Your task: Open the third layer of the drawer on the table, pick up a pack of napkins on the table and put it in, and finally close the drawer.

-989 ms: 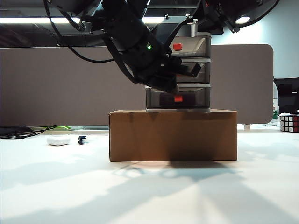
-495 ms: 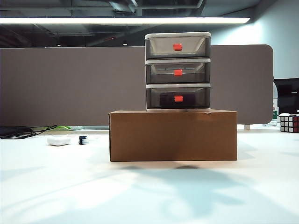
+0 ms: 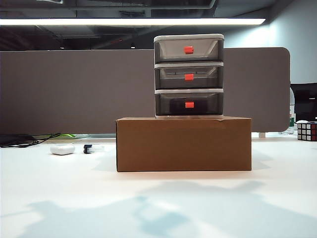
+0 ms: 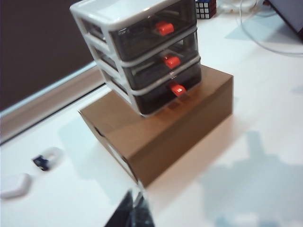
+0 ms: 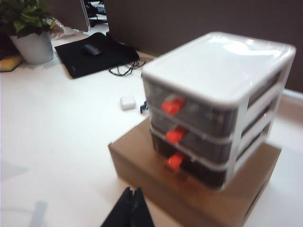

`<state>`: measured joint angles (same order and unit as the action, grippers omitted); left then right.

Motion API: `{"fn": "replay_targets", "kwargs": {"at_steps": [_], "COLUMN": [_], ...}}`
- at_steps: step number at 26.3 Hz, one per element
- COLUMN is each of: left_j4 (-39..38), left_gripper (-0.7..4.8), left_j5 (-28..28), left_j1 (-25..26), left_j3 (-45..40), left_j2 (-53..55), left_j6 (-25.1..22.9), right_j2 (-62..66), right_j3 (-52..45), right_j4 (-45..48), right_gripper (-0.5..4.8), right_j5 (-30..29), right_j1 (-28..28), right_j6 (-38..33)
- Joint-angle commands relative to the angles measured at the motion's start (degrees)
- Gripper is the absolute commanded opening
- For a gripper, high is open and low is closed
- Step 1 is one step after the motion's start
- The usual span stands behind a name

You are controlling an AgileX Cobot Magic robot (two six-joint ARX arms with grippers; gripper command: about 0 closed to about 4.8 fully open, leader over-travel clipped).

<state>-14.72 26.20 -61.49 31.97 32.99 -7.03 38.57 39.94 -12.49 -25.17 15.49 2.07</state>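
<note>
Both arms have pulled out of the exterior view. Now the drawer (image 3: pixel 188 76) stands on a brown cardboard box (image 3: pixel 184 144) on the white worktop (image 3: pixel 158 203), its third layer (image 3: pixel 188 103) pushed in. Left tool (image 4: pixel 134 213) and right tool (image 5: pixel 131 209) hang above the worktop, fingers pressed together, holding nothing.

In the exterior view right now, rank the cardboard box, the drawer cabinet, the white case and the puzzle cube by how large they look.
1. cardboard box
2. drawer cabinet
3. white case and puzzle cube: look alike, and the cube is cut off by the frame edge, so unranked.
</note>
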Motion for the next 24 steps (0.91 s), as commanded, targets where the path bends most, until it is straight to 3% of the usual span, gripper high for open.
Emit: {"fn": "replay_targets", "kwargs": {"at_steps": [1,8,17,24], "left_j4": [0.17,-1.11,-1.11,-1.53], "left_gripper": [-0.05,-0.05,-0.05,-0.05], "left_j5": [0.24,1.22,0.98,0.92], "left_j1": [-1.46,-2.32,-2.32,-2.34], "left_j3": [-3.41,-12.66,-18.60,-22.56], "left_j2": [-4.85,-18.95,-28.37,-32.85], "left_j6": [3.15,9.09,10.12,12.07], "right_j2": [-5.40,-20.83,-33.66,-38.58], "right_j3": [-5.44,-16.37,-21.66,-24.22], "right_j4": [0.44,-3.41,-7.89,-8.63], "right_gripper": [-0.05,-0.05,-0.04,-0.04], "right_j5": [1.29,5.70,7.43,12.66], "right_j1": [0.07,0.07,0.07,0.07], "right_j6": [-3.23,-7.04,-8.68,-11.96]}}
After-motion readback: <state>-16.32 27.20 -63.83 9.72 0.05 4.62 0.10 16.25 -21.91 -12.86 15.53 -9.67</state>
